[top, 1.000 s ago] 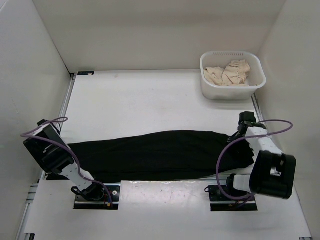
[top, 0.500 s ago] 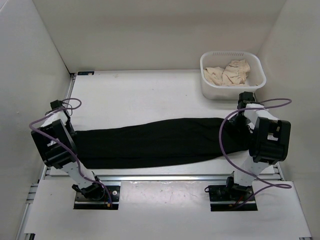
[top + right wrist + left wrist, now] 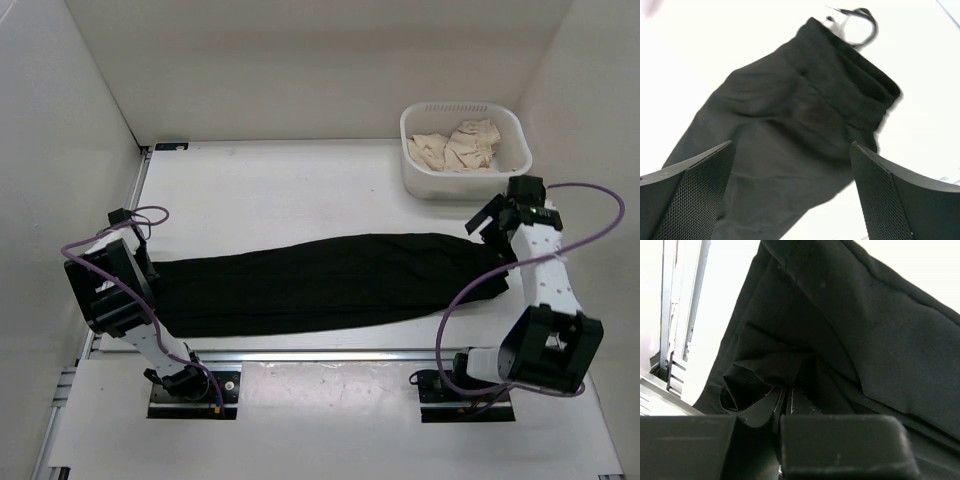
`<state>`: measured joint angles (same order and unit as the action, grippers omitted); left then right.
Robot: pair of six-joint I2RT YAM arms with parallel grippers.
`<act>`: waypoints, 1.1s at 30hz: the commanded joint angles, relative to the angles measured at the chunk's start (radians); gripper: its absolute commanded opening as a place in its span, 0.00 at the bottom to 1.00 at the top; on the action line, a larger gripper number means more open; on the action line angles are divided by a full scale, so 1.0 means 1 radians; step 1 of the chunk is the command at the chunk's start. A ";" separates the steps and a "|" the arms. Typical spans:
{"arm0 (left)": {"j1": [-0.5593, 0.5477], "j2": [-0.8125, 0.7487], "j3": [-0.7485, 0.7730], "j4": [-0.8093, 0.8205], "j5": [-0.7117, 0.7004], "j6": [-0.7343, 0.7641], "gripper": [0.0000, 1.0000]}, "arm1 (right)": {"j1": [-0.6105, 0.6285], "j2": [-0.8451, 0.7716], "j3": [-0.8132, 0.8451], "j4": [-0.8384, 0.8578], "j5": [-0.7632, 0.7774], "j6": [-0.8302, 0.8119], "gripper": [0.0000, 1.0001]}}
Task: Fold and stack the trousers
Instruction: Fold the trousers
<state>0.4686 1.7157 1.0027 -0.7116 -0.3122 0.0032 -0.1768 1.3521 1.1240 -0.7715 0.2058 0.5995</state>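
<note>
The black trousers (image 3: 320, 285) lie stretched flat in a long strip across the table, left to right. My left gripper (image 3: 148, 268) is shut on their bunched left end; in the left wrist view its closed tips (image 3: 788, 394) pinch gathered folds of the trousers (image 3: 865, 330). My right gripper (image 3: 490, 222) hovers open just above the right end. The right wrist view has its two mesh-padded fingers (image 3: 695, 185) spread wide over the trousers (image 3: 800, 120), with nothing between them. A drawstring loop (image 3: 862, 20) pokes out of that end.
A white basket (image 3: 450, 185) holding beige cloth (image 3: 460, 145) stands at the back right, just behind my right gripper. White walls enclose the table on the left, back and right. A metal rail (image 3: 320, 353) runs along the near edge by the arm bases.
Both arms carried the trousers away from the near edge. My right gripper then opened, let go of the right end and rose toward the basket. The left stayed shut.
</note>
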 commanded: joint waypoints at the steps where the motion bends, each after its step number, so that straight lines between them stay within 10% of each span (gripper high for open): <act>1: -0.004 -0.054 -0.003 0.009 -0.004 -0.003 0.14 | -0.055 -0.039 -0.136 -0.072 -0.032 -0.017 0.99; 14: -0.013 -0.030 0.008 0.000 -0.031 -0.003 0.14 | -0.220 0.169 -0.385 0.555 -0.206 0.149 0.96; 21: -0.048 -0.030 0.033 0.000 -0.019 -0.003 0.14 | -0.220 0.253 -0.365 0.515 -0.155 0.135 0.00; 26: -0.192 -0.030 0.043 -0.022 0.015 -0.003 0.14 | -0.231 0.077 -0.264 0.385 0.128 0.036 0.00; 29: -0.254 -0.007 0.065 -0.022 -0.010 -0.003 0.14 | -0.115 -0.013 -0.127 0.296 0.297 -0.087 0.00; 33: -0.266 0.028 0.085 -0.022 -0.030 -0.003 0.14 | 0.389 -0.044 -0.018 0.198 0.580 -0.165 0.00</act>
<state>0.1955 1.7317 1.0481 -0.7330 -0.3168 0.0029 -0.0978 1.3548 1.0294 -0.4801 0.5236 0.5362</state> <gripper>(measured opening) 0.148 0.149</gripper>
